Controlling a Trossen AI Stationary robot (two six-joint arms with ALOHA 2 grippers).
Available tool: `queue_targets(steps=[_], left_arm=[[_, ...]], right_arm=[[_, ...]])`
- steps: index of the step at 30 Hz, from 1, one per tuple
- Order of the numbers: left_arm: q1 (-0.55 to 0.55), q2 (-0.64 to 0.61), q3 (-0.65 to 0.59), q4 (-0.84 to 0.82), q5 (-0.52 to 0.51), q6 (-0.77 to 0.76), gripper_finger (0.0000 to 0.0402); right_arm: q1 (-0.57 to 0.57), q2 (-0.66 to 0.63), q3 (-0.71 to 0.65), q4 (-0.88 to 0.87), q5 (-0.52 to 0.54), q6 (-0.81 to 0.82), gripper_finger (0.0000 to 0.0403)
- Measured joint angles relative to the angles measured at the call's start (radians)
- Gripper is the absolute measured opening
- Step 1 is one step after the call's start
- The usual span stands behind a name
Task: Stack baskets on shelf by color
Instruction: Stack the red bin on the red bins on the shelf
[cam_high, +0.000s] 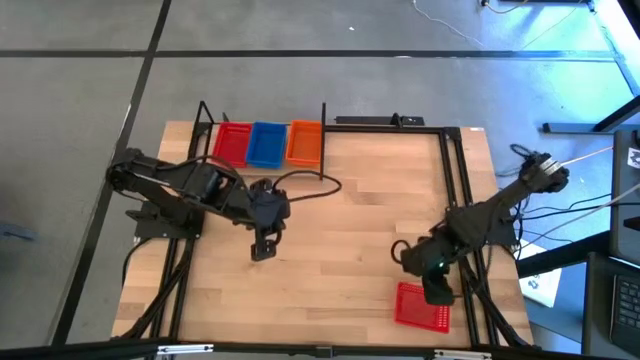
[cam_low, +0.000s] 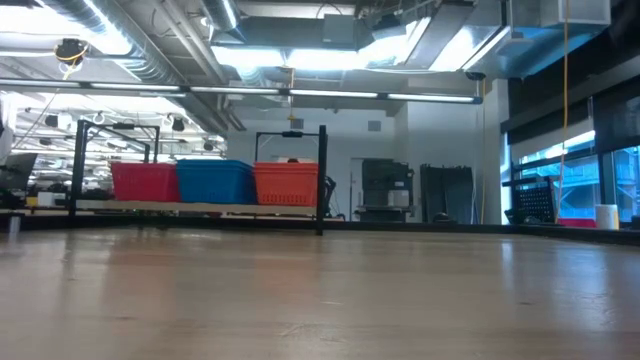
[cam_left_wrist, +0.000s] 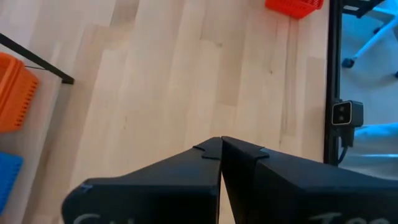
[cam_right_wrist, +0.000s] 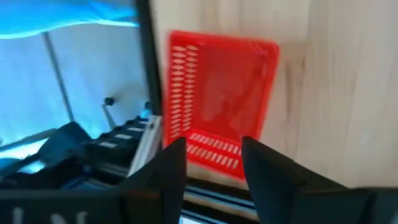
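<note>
Right wrist view: right gripper (cam_right_wrist: 213, 158) has its 2 fingers spread apart, nothing between them, hovering above the loose red basket (cam_right_wrist: 219, 106), roughly over the basket's nearer short wall. High view puts that red basket (cam_high: 422, 305) at the table's front right, just beside the black frame rail (cam_high: 466, 215) on that side, and near the front edge. Left gripper (cam_high: 263, 247) is pinched shut and empty, parked over bare wood mid-left, well apart from everything.

Shelf (cam_high: 204, 117) sits at the back left with red stack (cam_high: 231, 143), blue stack (cam_high: 266, 143) and orange stack (cam_high: 304, 142) side by side, touching; low view shows the same 3 colours in a row.

Step in hand, as I judge it: grab the last red basket. Best done by coming straight down with 1 finger inside and 1 outside a wall, on the rail-side short wall, since the gap there leaves room for a finger. Lift clear before travelling, because the mesh wall could snag or tilt.

Open room: middle of the table (cam_high: 370, 220) is bare, good for the carry. Watch the left arm and its looped cable (cam_high: 310, 185) near the shelf front, and the shelf's upright posts at the red end.
</note>
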Motion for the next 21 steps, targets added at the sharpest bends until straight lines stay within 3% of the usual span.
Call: queue_targets(steps=[5, 21], left_arm=[[-0.036, -0.004, -0.001, 0.0, -0.017, -0.034, 0.0], [-0.046, -0.012, -0.001, 0.001, -0.021, -0.069, 0.0]], right_arm=[[0.052, 0.054, -0.129, 0.067, 0.019, 0.114, 0.0152], [0.082, 0.094, -0.292, 0.264, 0.035, 0.118, 0.0152]])
